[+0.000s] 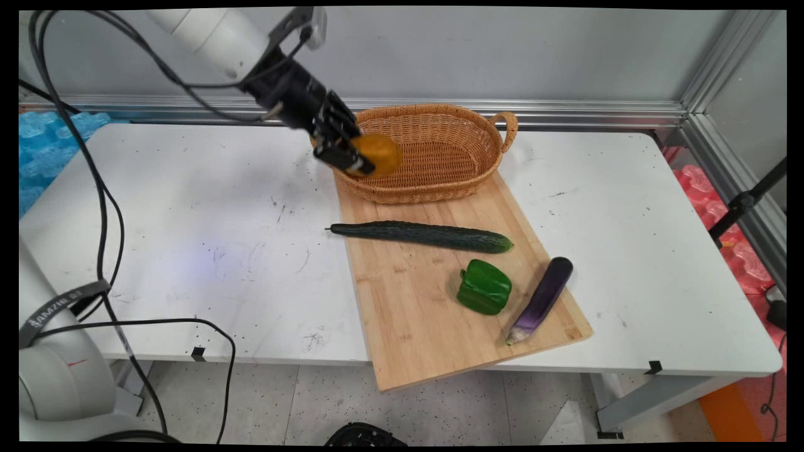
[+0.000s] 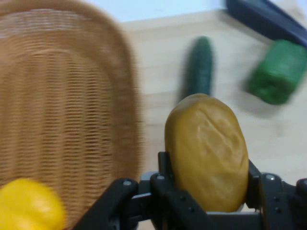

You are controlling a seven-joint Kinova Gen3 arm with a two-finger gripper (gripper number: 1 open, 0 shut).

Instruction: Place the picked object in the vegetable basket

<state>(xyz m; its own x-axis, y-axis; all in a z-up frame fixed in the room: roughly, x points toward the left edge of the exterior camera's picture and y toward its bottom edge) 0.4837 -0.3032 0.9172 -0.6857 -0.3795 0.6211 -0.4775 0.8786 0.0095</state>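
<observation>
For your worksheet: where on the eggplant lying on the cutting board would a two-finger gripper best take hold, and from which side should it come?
Probably the eggplant at its thick purple middle, from above, fingers across its width: it lies flat, the stem end tapers, and the green pepper lies beside it.

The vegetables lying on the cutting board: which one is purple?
The eggplant, at the board's right edge beside the green pepper. The cucumber and the pepper are both green.

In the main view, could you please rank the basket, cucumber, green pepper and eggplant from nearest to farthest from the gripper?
From the gripper:
1. Basket, directly beside it.
2. Cucumber, lying across the board below.
3. Green pepper, further down the board.
4. Eggplant, at the board's right edge.
</observation>
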